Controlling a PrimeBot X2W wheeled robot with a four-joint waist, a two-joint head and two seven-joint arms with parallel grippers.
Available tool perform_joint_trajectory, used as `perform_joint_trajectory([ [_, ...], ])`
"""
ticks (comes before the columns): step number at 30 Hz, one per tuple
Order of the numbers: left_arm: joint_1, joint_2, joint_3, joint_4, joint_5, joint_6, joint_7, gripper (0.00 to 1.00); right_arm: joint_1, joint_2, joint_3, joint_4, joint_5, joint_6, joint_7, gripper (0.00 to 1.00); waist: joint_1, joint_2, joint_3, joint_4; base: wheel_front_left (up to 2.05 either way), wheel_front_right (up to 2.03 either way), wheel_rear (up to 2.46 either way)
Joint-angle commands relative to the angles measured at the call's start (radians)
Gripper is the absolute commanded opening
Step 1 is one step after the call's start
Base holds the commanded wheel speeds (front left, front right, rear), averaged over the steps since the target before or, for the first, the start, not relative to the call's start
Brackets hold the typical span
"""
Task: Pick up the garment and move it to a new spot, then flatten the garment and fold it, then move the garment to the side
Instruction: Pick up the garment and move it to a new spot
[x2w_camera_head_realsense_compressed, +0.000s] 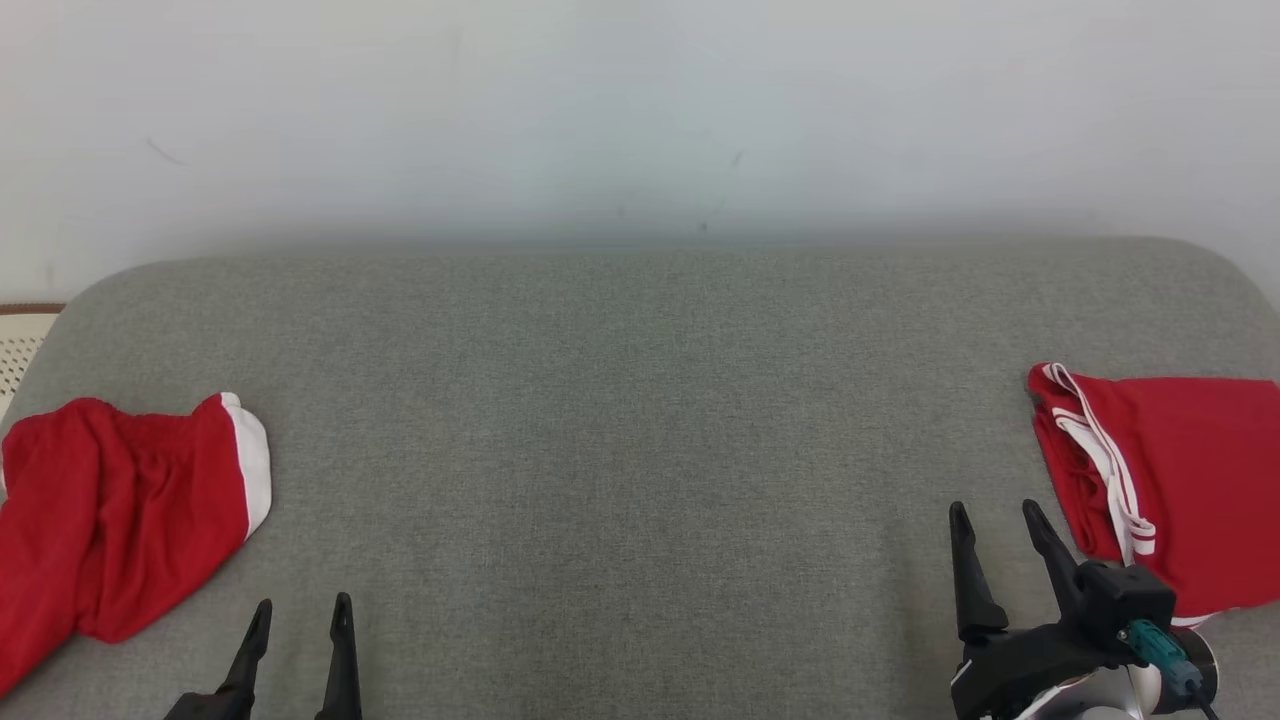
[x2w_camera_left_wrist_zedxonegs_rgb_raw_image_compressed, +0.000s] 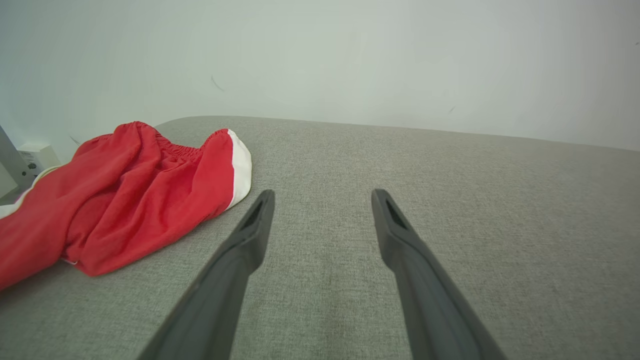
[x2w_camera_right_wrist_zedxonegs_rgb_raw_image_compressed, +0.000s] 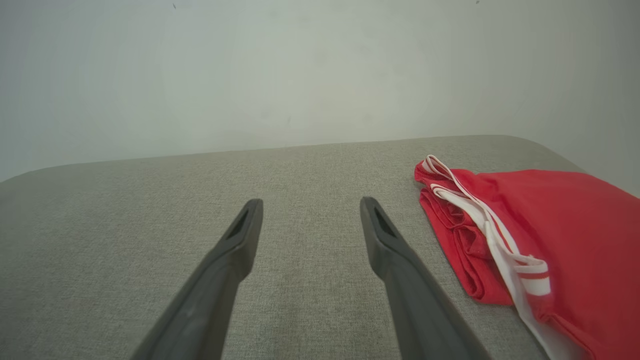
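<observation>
Left claw (x2w_camera_head_realsense_compressed: 304, 600): its two dark fingers stood apart, with nothing between them. It was over the grey counter (x2w_camera_head_realsense_compressed: 640, 400), near the crumpled red garment (x2w_camera_head_realsense_compressed: 130, 510).
Right claw (x2w_camera_head_realsense_compressed: 994, 506): its fingers stood apart too and held nothing. It was just beside the folded red garment (x2w_camera_head_realsense_compressed: 1190, 470), and its fingers were not touching it.
Crumpled red garment: it lay in a messy heap at the left end of the counter. It was red with a white band on one end, and its stretchy waist part was bunched up.
Folded red garment: it lay flat and neat at the right end of the counter. White stripes ran along its side.
Counter: it was grey and soft-looking, with round corners. Its wide middle part lay between the two garments.
Wall (x2w_camera_head_realsense_compressed: 640, 120): it was pale and stood right behind the counter.
</observation>
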Motion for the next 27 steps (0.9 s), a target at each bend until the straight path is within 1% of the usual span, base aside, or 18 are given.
perform_joint_trajectory([
  [1, 0.008, 0.000, 0.002, 0.002, 0.001, 0.001, 0.000, 1.00, 0.010, -0.004, 0.009, 0.001, 0.004, -0.001, -0.004, 1.00, 0.0000, 0.0000, 0.002, 0.010, 0.00, 0.00, 0.00],
  [8, 0.006, 0.000, 0.019, 0.006, -0.002, 0.015, 0.000, 1.00, -0.006, -0.008, 0.052, -0.003, 0.006, -0.001, -0.004, 1.00, 0.0000, 0.0000, 0.017, 0.077, 0.00, 0.00, 0.00],
  [18, -0.018, 0.000, 0.056, 0.011, 0.007, 0.008, 0.000, 1.00, -0.039, -0.019, 0.085, -0.011, 0.019, -0.001, -0.004, 1.00, 0.0000, 0.0000, 0.059, 0.225, 0.00, 0.00, 0.00],
  [20, -0.017, 0.000, 0.065, 0.009, -0.001, 0.013, 0.000, 1.00, -0.047, -0.019, 0.091, -0.011, 0.018, -0.001, -0.005, 1.00, 0.0000, 0.0000, 0.063, 0.250, 0.00, 0.00, 0.00],
  [26, -0.008, 0.000, 0.084, 0.003, -0.002, 0.021, 0.000, 1.00, -0.062, -0.021, 0.110, -0.008, 0.019, -0.001, -0.004, 1.00, 0.0000, 0.0000, 0.072, 0.309, 0.00, 0.00, 0.00],
  [27, -0.010, 0.001, 0.090, 0.004, 0.000, 0.016, 0.000, 1.00, -0.063, -0.022, 0.109, -0.008, 0.020, -0.001, -0.004, 1.00, 0.0000, 0.0000, 0.073, 0.316, 0.00, 0.00, 0.00],
])
